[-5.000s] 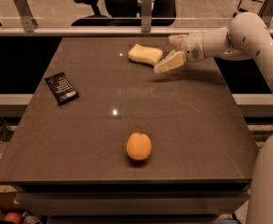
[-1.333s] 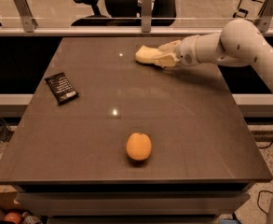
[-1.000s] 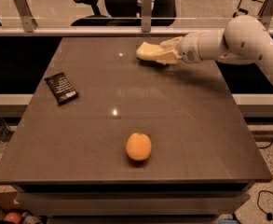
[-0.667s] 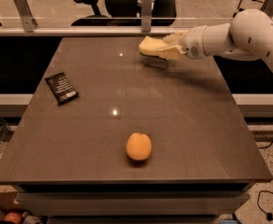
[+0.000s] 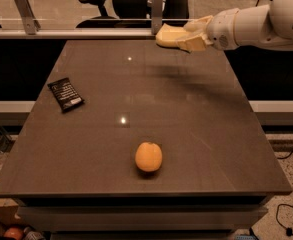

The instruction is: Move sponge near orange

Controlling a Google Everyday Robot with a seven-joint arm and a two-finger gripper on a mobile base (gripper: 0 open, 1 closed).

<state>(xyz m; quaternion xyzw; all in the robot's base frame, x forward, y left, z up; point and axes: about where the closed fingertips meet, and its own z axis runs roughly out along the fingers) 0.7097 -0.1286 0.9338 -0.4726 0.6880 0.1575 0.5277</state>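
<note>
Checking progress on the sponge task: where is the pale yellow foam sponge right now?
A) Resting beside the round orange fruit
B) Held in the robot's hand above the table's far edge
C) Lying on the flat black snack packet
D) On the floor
B: the pale yellow foam sponge is gripped in the robot's hand above the dark table's far edge, its shadow on the tabletop below, far from the round orange fruit.

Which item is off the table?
The sponge, held by the gripper above the far edge; the orange and black packet lie on the table.
</note>
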